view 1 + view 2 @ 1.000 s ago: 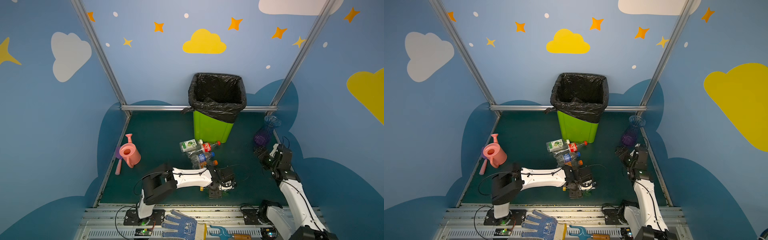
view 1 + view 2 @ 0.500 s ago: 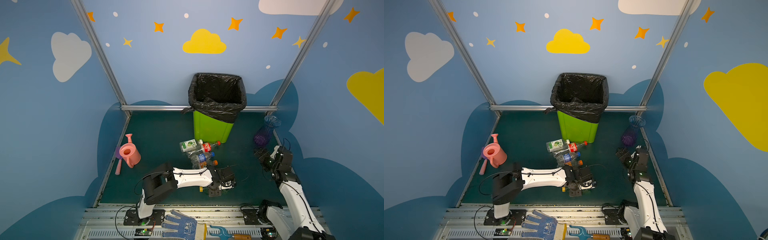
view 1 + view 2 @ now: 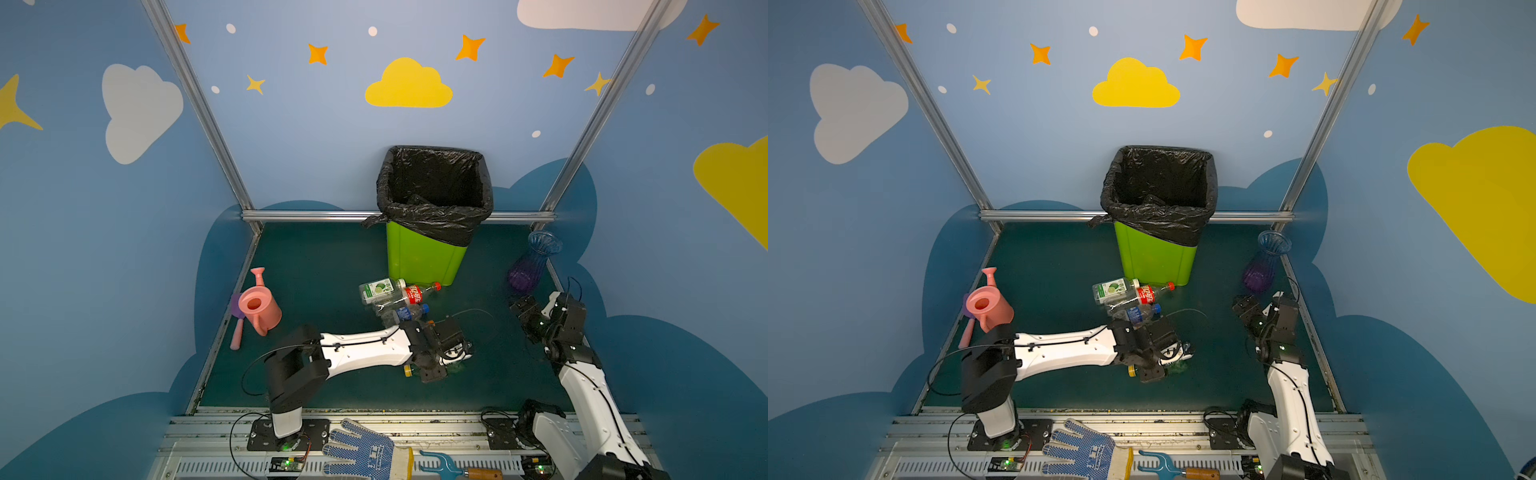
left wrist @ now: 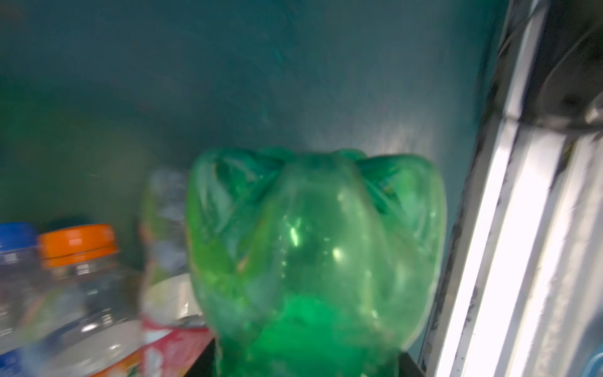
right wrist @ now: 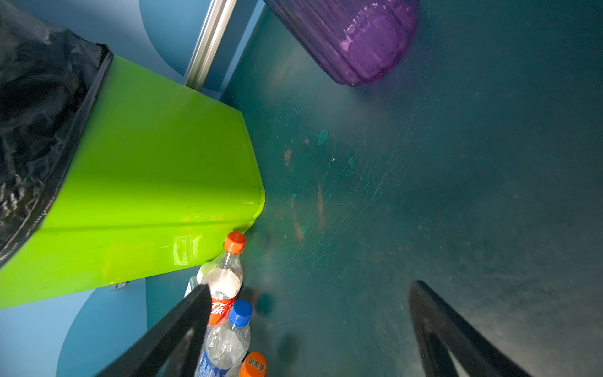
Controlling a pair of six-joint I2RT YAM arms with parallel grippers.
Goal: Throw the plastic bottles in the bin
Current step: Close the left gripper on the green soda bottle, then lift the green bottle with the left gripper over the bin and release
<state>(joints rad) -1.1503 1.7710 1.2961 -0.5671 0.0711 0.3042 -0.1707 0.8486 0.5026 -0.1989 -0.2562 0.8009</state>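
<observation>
We have the left end effector (image 3: 451, 360) low over the tabletop (image 3: 316, 266), at about 5 o'clock from the loose bottles (image 3: 395, 297). Its jaws look clamped across a green bottle (image 4: 313, 254), whose lobed base fills the blurred left wrist view. The bin (image 3: 419, 257) stands at 12 o'clock on the tabletop. The bottles lie heaped at its 6 o'clock side, with one red cap just beside its wall. The right end effector (image 5: 310, 287) hangs empty at 3 o'clock, jaws wide apart, near the vase (image 3: 530, 266).

We see three ways this could go wrong. The green bottle is thin and soft, so it may buckle or twist in the grip and slide out during the lift. The bin is tall, so a low carry towards 12 o'clock would catch its rim or drag the black liner (image 3: 432, 224) inward. That path also crosses the heap, and a dipped wrist would scatter the bottles. We judge the vase safe only while the right arm holds off.
</observation>
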